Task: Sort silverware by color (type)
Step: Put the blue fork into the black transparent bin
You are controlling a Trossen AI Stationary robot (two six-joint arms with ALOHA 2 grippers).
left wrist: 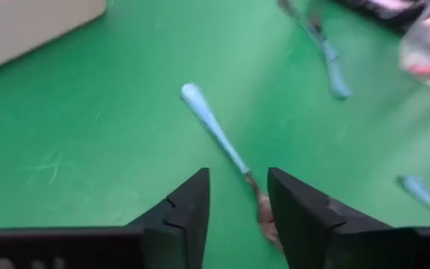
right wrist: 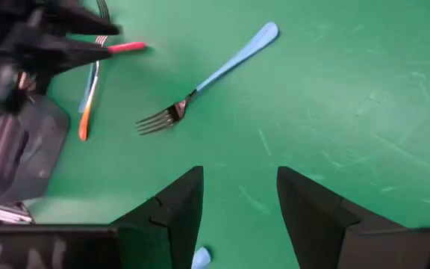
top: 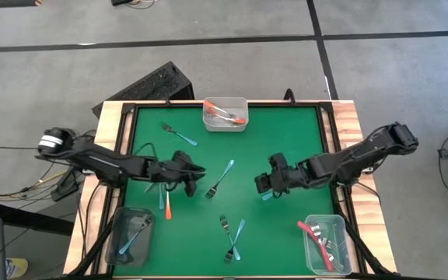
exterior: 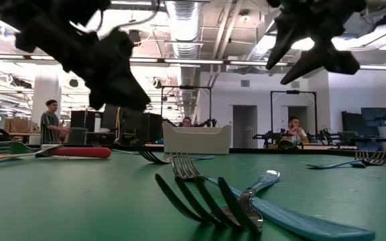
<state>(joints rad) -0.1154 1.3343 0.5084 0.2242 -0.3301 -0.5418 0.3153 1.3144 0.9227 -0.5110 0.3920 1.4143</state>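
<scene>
A light-blue-handled fork [top: 220,179] lies flat on the green table [top: 286,140] near its middle. My left gripper [left wrist: 237,198] hovers open just left of it, its fingers standing on either side of the fork's tine end [left wrist: 263,213]. My right gripper [right wrist: 237,194] hangs open over bare green to the fork's right, with that fork [right wrist: 207,78] ahead of it and a blue handle tip [right wrist: 200,258] under its fingers. Other silverware lies loose: a blue fork [top: 179,134], an orange one [top: 168,206], and two blue ones [top: 234,237].
Three clear bins stand on the table: far middle [top: 225,113] with orange and red forks, near left [top: 131,233] with a blue fork, and near right [top: 325,243] with red ones. Wooden rims border the table at left and right.
</scene>
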